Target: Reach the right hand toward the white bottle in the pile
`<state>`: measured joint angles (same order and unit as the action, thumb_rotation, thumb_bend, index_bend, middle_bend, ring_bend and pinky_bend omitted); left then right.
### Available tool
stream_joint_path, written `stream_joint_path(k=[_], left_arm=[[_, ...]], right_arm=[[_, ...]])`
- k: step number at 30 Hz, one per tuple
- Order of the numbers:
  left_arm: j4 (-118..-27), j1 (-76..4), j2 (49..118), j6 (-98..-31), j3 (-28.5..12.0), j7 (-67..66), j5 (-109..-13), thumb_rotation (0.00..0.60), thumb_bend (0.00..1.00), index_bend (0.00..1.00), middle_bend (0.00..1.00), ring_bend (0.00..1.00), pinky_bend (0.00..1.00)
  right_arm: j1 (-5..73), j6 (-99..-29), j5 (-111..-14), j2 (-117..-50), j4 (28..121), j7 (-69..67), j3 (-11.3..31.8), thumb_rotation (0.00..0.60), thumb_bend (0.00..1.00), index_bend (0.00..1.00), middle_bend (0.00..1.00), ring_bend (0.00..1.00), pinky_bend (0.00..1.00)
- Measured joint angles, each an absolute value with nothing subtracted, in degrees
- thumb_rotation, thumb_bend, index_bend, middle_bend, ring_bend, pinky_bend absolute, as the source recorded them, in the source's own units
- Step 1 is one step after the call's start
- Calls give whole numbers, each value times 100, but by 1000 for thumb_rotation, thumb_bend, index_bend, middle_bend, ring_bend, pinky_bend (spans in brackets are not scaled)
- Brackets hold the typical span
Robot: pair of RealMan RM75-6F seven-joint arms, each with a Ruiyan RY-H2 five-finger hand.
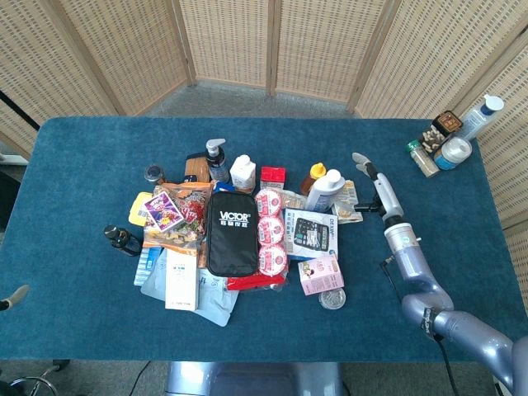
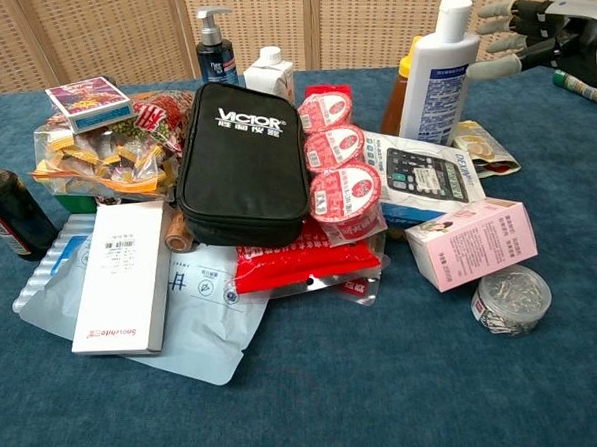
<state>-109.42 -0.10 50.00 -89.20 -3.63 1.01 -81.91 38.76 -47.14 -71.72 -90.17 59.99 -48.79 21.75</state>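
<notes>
The white bottle (image 1: 324, 190) with a blue label stands upright at the right rear of the pile, also in the chest view as the white bottle (image 2: 437, 72), next to an amber squeeze bottle (image 1: 312, 176). My right hand (image 1: 373, 186) hovers just right of it, open with fingers spread and nothing in them; a small gap separates them. In the chest view the right hand (image 2: 534, 38) shows at the upper right, fingers pointing toward the bottle. Only a sliver of my left hand (image 1: 11, 298) shows at the left edge.
The pile holds a black Victor case (image 1: 232, 232), red-lidded cups (image 1: 271, 229), a calculator box (image 1: 311, 233), a pink box (image 1: 321, 274), a pump bottle (image 1: 217, 159) and snack packs (image 1: 177, 216). Jars and a bottle (image 1: 450, 137) stand at the far right corner.
</notes>
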Motion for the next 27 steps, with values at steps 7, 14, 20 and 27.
stream_joint_path(k=[7,14,20,27], left_arm=[[-10957,-27,5022,-8878,-374,19,-8127,600,0,0,0,0,0],[-10946,-24,5018,-8886,-382,45,-8124,600,0,0,0,0,0],[-10925,-37,5007,-8862,-392,75,-8115,600,0,0,0,0,0],[-10915,-37,5004,-8866,-398,92,-8111,600,0,0,0,0,0]], right_arm=[[3921,-4855,-7230,-9000,6237,-4823,2169,600,0,98,129,114,0],[3922,-5063,-7233,-9140,6366,-4700,2123,600,0,124,168,115,0],[3944,-5124,-7200,-9241,6383,-4548,2089,600,0,154,205,156,49],[4005,-5246,-7006,-9579,6058,-4326,2163,600,0,288,522,465,422]])
